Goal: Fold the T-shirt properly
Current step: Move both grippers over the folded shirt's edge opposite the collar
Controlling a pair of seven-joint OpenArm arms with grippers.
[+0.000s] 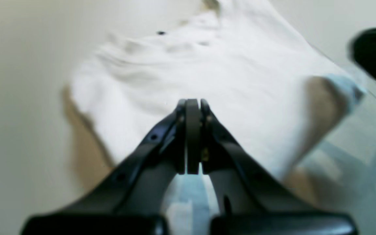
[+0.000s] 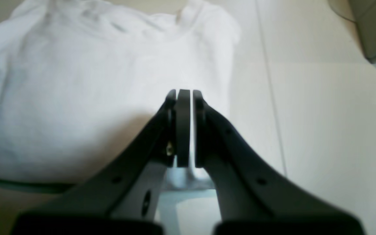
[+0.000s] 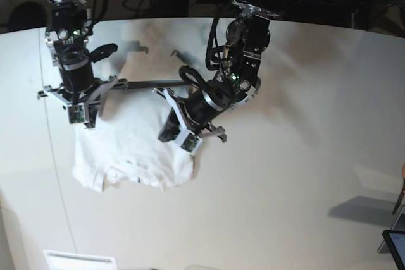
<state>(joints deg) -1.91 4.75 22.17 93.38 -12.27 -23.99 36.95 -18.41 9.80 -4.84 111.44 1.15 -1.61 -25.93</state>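
The white T-shirt (image 3: 133,150) is held up wrinkled over the tabletop between my two arms, with its collar toward the table's front edge. My left gripper (image 3: 183,140) is at the shirt's right edge and my right gripper (image 3: 81,117) at its left edge. In the left wrist view the left gripper (image 1: 193,107) is shut, with pale fabric showing between its fingers, and the T-shirt (image 1: 207,71) spreads out beyond it. The right gripper (image 2: 184,94) is likewise shut with cloth behind its pads, over the T-shirt (image 2: 93,81).
The white table (image 3: 304,156) stretches wide to the right. A white sheet (image 3: 79,260) lies at the front edge and a dark device (image 3: 395,245) stands at the lower right. Cables and equipment crowd the back. A grey object (image 2: 370,29) sits beside the right arm.
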